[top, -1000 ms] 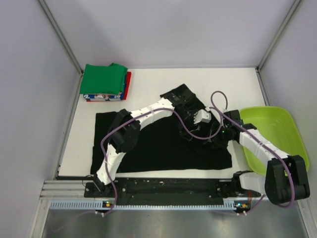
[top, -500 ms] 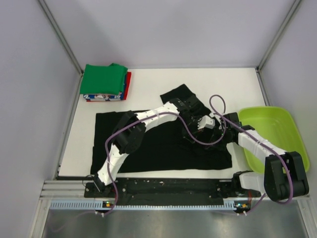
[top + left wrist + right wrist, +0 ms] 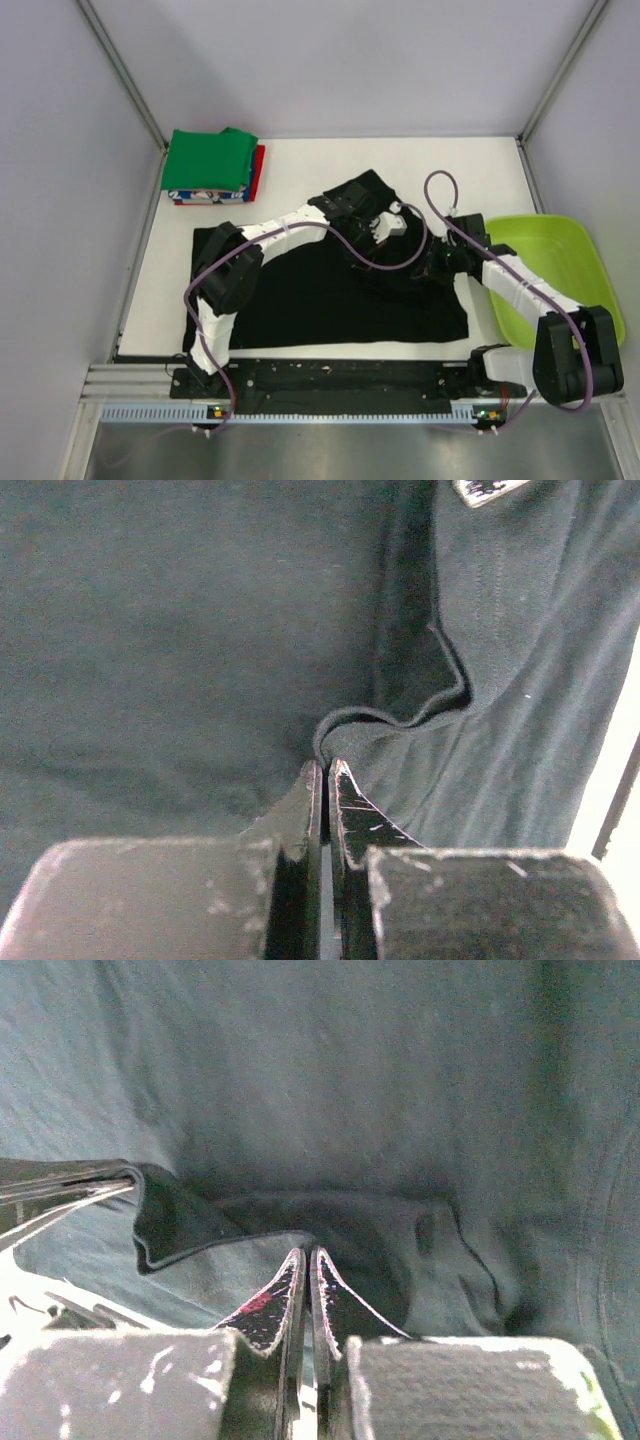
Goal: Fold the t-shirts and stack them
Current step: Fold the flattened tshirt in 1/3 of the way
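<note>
A black t-shirt [image 3: 320, 290] lies spread on the white table, bunched at its right side. My left gripper [image 3: 388, 222] reaches over its upper right part. In the left wrist view that gripper [image 3: 325, 765] is shut, with a curled hem [image 3: 400, 718] of the black t-shirt [image 3: 180, 630] pinched at its tips. My right gripper [image 3: 438, 265] sits just right of it. In the right wrist view it [image 3: 308, 1252] is shut on a fold of the black t-shirt [image 3: 350, 1080]. At the back left is a stack of folded t-shirts: green [image 3: 208, 158] on top, red [image 3: 259, 168] and blue-white [image 3: 200, 195] below.
A lime-green plastic tub [image 3: 560, 270] stands at the table's right edge, beside the right arm. Grey walls close in the table on the left, back and right. Purple cables loop over both arms above the shirt.
Both grippers have shut on the black cloth. The left gripper has since moved back and to the left with it, and the right gripper has shifted slightly back. The cloth between them has bunched.
</note>
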Tool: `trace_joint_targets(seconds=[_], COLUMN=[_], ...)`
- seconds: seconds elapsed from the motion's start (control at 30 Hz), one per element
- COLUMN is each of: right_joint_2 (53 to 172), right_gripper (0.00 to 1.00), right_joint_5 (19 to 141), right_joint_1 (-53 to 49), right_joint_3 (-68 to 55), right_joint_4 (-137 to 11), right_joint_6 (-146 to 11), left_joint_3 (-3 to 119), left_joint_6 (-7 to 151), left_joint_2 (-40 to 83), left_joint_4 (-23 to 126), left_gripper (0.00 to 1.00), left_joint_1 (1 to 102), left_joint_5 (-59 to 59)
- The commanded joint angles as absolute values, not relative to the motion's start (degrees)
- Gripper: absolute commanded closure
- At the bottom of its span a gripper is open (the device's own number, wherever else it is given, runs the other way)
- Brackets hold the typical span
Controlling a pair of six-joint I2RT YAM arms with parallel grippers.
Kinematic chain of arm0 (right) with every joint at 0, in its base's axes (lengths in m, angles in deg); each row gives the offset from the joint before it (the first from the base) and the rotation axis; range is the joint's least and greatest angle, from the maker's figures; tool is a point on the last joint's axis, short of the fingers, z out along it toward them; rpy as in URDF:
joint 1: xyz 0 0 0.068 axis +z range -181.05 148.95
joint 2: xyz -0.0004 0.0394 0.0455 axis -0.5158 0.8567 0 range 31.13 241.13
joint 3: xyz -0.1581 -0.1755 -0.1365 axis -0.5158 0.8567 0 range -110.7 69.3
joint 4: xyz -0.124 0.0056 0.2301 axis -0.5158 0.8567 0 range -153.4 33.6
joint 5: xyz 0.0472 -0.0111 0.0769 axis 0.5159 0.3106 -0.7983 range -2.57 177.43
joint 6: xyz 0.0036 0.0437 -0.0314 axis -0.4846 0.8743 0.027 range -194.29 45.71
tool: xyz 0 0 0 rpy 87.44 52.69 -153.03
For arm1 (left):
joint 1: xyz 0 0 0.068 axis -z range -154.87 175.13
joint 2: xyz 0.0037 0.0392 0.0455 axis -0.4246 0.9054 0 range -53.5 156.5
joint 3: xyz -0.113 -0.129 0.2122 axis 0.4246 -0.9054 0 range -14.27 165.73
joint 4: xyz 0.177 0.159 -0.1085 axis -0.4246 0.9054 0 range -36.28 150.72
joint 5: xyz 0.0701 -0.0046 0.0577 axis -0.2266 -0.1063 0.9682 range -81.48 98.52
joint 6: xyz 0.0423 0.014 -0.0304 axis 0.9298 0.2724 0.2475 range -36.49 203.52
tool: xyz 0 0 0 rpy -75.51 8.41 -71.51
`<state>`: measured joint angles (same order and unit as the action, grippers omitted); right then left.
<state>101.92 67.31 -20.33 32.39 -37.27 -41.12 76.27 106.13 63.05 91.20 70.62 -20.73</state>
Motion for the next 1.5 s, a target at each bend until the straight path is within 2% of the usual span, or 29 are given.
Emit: trace_joint_targets(seconds=[0.0, 0.33, 0.63, 0.8, 0.83, 0.9, 0.93, 1.0, 1.03, 1.1, 1.33, 1.47], right_joint_2=[103.5, 111.4, 120.3, 125.3, 126.1, 127.4, 127.7, 127.6, 127.1, 125.2, 110.4, 102.7], right_gripper=[1.0, 1.0, 1.0, 1.0, 1.0, 1.0, 0.97, 0.74, 0.62, 0.52, 0.42, 0.41], right_joint_5=[68.6, 77.8, 74.2, 73.2, 72.8, 72.5, 72.6, 73.8, 74.7, 77.5, 103.3, 104.0], right_joint_1=[-20.3, -20.8, -20.8, -20.9, -20.9, -20.8, -20.8, -20.9, -20.9, -20.8, -17.1, -15.7], right_joint_3=[27.7, 23.6, 22.6, 19.8, 19.2, 18.2, 18.0, 17.3, 16.4, 14.2, 11.0, 15.0], right_joint_4=[-47.0, -61.7, -75.3, -76.4, -75.5, -74.1, -73.6, -71.3, -69.7, -64.6, -40.7, -34.1], right_joint_6=[-41.3, -43.2, -40.5, -40.5, -40.7, -40.8, -41.0, -41.2, -41.8, -42.6, -47.7, -47.2], left_joint_3=[73.0, 76.0, 75.7, 75.4, 75.5, 76.0, 76.4, 77.2, 77.7, 78.9, 77.1, 73.0], left_joint_6=[97.6, 91.3, 89.4, 89.3, 89.3, 89.5, 89.5, 89.6, 89.8, 90.7, 98.7, 104.9], left_joint_2=[59.4, 64.3, 64.8, 65.2, 65.7, 66.7, 67.3, 67.9, 67.8, 66.9, 55.0, 47.5], left_joint_4=[82.3, 81.7, 81.4, 81.2, 81.6, 82.8, 83.5, 84.5, 85.0, 86.2, 87.3, 92.4], left_gripper=[1.0, 1.0, 1.0, 1.0, 0.99, 0.89, 0.81, 0.66, 0.61, 0.55, 0.4, 0.38], left_joint_1=[67.8, 64.8, 63.1, 62.9, 62.9, 62.9, 62.9, 62.9, 62.8, 62.5, 59.0, 58.2], left_joint_5=[-18.2, -13.4, -11.3, -9.9, -10.1, -10.9, -11.0, -10.4, -9.6, -7.6, -3.1, 0.7])
